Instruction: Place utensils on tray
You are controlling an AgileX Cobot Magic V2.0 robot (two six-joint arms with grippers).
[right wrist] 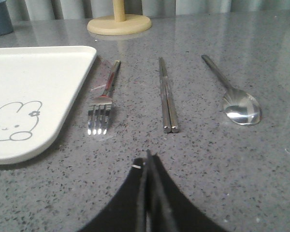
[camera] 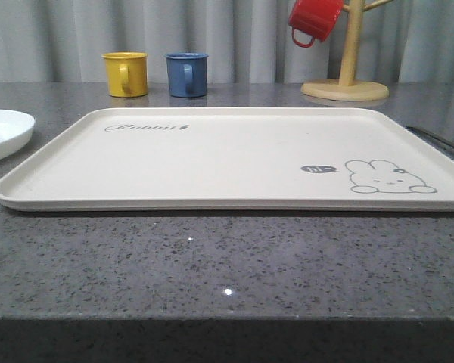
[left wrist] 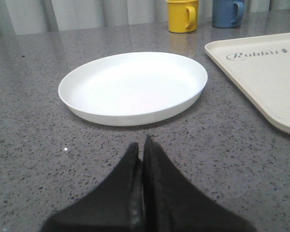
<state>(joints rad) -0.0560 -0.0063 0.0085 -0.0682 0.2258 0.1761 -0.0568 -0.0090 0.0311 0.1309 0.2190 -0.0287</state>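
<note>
Nearest in the left wrist view, the left gripper (left wrist: 144, 145) hovers low over the grey speckled bench (camera: 227, 265) with its black fingers (left wrist: 157, 169) pressed together, holding nothing. Just beyond them lies the round white plate (left wrist: 133, 87), bare, resting on the bench beside the tray's left edge and apart from it.

In the right wrist view the right gripper (right wrist: 147, 157) likewise has its fingers (right wrist: 157, 193) closed tip to tip on nothing. Ahead of it three pieces of cutlery lie side by side on the bench, separate from one another: the fork (right wrist: 102, 104) just beside the tray's right edge, tines toward the gripper; the chopsticks (right wrist: 167, 96), lying together as a pair, in the middle; and the spoon (right wrist: 234, 96) farthest from the tray, bowl toward the gripper.

The cream tray (camera: 227, 159) sits flat at the centre of the bench. Its near right corner carries a rabbit drawing (camera: 390, 178) with a dark speech bubble reading "hi" (camera: 318, 169); its far left bears the script "Rabbit" (camera: 145, 128).

Farther back stand a yellow mug (camera: 125, 73) and a blue mug (camera: 187, 74), near each other, handles facing forward. At far right a wooden mug tree (camera: 346, 72) holds a red mug (camera: 315, 19) hung tilted. Grey curtains (camera: 212, 34) close the background.
</note>
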